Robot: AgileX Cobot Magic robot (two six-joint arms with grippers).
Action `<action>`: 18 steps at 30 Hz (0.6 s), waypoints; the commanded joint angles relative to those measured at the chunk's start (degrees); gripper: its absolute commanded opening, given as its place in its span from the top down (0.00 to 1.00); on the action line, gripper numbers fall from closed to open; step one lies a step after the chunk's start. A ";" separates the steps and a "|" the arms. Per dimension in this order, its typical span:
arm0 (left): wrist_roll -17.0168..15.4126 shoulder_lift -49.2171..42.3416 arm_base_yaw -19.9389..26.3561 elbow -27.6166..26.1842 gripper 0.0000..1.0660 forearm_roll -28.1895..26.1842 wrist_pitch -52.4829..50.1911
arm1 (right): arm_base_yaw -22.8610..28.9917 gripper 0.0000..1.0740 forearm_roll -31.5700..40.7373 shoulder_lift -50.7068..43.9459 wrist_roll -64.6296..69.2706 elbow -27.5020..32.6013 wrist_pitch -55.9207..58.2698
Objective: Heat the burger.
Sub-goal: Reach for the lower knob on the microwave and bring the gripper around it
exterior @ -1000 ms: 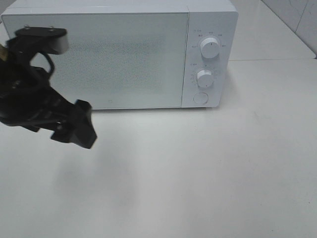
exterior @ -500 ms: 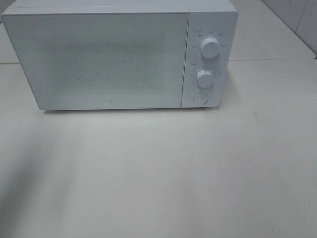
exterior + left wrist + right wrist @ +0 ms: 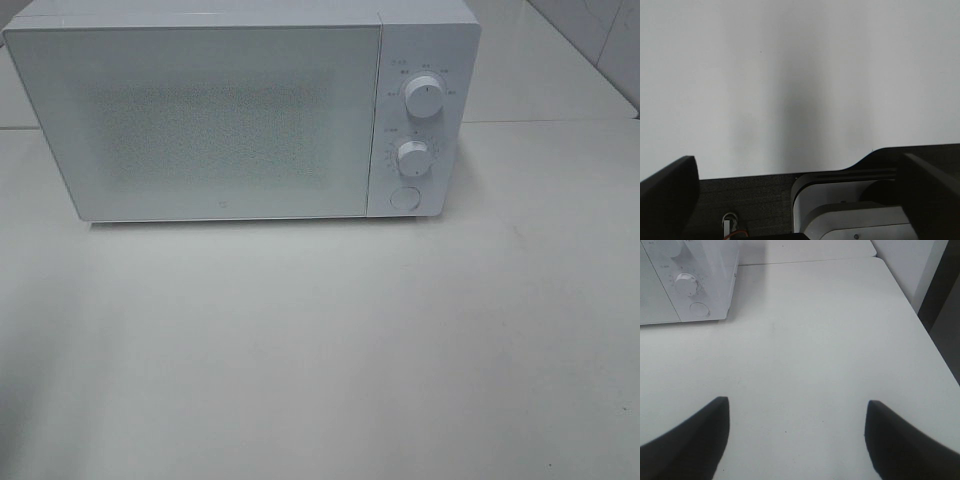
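The burger is out of view in every frame. A white microwave (image 3: pixel 220 120) stands at the back of the table with its frosted door shut, and its knob side (image 3: pixel 685 280) also shows in the right wrist view. Neither arm appears in the exterior high view. In the left wrist view my left gripper (image 3: pixel 797 165) is open over bare white table, with nothing between its dark fingers (image 3: pixel 670 190). My right gripper (image 3: pixel 797 405) is also open and empty, low over the table to the right of the microwave.
The microwave panel carries an upper knob (image 3: pixel 424 97), a lower knob (image 3: pixel 412 157) and a round button (image 3: pixel 404 197). The white table (image 3: pixel 350 340) stretches in front. Its right edge (image 3: pixel 920 320) drops beside a dark gap. A black and white arm base (image 3: pixel 840 210) lies under the left gripper.
One second ago the left arm hung in front of the microwave door at the left. It has pulled out of the exterior high view, and its shadow on the table has faded.
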 commanded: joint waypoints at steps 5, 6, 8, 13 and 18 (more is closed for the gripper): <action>0.00 -13.01 0.23 5.67 0.08 -0.11 -2.18 | -0.40 0.32 0.11 -1.49 -0.57 0.06 -0.46; 0.00 -13.01 0.23 5.67 0.08 -0.11 -2.18 | -0.40 0.32 0.11 -1.49 -0.57 0.06 -0.46; 0.00 -16.21 0.23 5.67 0.08 -0.11 -2.18 | -0.40 0.32 0.11 -1.49 -0.57 0.06 -0.46; 0.00 -25.10 0.23 5.67 0.08 -0.11 -2.18 | -0.40 0.32 0.17 -1.49 -0.57 0.06 -0.46; 0.00 -32.72 0.23 5.67 0.08 -0.63 -2.29 | -0.40 0.32 0.17 -1.49 -0.57 0.06 -0.46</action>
